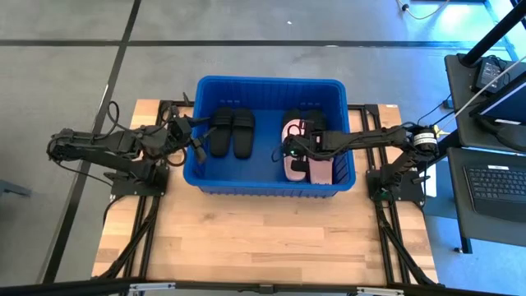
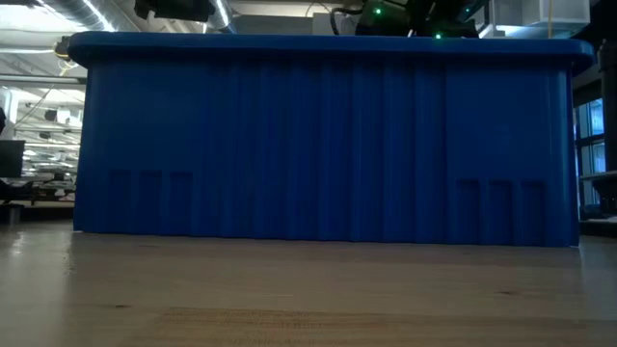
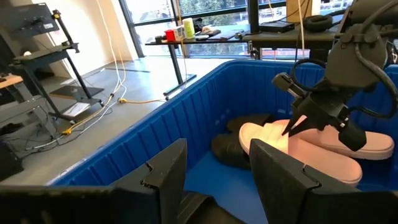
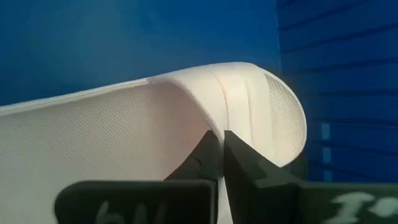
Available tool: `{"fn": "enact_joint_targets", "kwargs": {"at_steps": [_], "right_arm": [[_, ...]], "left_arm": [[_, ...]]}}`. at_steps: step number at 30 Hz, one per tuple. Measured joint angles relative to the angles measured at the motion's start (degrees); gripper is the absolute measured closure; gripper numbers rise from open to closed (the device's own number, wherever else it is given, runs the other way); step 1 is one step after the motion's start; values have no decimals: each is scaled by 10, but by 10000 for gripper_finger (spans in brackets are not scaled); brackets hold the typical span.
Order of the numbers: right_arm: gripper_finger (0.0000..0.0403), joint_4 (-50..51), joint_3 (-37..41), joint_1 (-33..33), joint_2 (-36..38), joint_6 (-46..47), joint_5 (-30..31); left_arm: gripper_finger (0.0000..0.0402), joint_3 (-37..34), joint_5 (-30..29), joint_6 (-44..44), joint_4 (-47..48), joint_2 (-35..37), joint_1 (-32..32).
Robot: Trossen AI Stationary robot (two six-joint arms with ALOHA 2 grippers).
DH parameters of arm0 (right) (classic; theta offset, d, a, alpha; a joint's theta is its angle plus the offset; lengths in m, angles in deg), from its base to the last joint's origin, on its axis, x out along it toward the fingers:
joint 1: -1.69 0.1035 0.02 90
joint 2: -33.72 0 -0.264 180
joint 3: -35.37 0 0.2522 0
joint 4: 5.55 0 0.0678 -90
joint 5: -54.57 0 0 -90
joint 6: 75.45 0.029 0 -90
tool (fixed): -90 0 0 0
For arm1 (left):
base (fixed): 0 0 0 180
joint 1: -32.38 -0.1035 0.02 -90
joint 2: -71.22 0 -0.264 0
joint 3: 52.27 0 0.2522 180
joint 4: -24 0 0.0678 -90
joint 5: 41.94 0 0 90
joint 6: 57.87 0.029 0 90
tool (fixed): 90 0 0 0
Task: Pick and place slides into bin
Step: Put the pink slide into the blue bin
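Observation:
The blue bin [image 1: 263,80] stands on the wooden table and fills the low view [image 2: 328,145]. Inside it, two black slides [image 1: 233,131] lie side by side at the left. Two pale pink slides [image 1: 296,167] lie at the right, on top of more black slides [image 3: 233,149]. My right gripper [image 1: 288,150] is shut inside the bin, its tips at the upper pink slide [image 3: 323,149], whose strap [image 4: 236,93] fills the right wrist view. My left gripper [image 3: 217,174] is open and empty at the bin's left rim [image 1: 196,141]. My right gripper's shut fingertips [image 4: 211,152] stand right at the upper pink slide's strap, coming level from the table's right side. The strap's edge shows between the fingers. I cannot tell whether they touch the slide. The slide lies on the other slides in the bin.
Bare wooden table [image 1: 263,238] lies between the bin and the near edge. The arms' bases and dark rails stand at the table's left [image 1: 136,177] and right [image 1: 399,181]. A desk with a laptop [image 1: 497,181] is off the table to the right.

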State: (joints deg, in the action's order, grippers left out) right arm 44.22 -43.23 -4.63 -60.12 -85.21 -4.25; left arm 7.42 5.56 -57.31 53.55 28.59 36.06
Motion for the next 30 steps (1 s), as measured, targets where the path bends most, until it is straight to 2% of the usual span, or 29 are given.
{"fn": "enact_joint_targets", "kwargs": {"at_steps": [11,15,30], "right_arm": [[391,3,-2,1,0,7,-26],[391,14,-3,1,0,33,-61],[391,38,-3,2,0,97,-104]], "left_arm": [[230,0,0,0,1,0,0],[230,0,0,0,2,0,0],[230,0,0,0,2,0,0]]}}
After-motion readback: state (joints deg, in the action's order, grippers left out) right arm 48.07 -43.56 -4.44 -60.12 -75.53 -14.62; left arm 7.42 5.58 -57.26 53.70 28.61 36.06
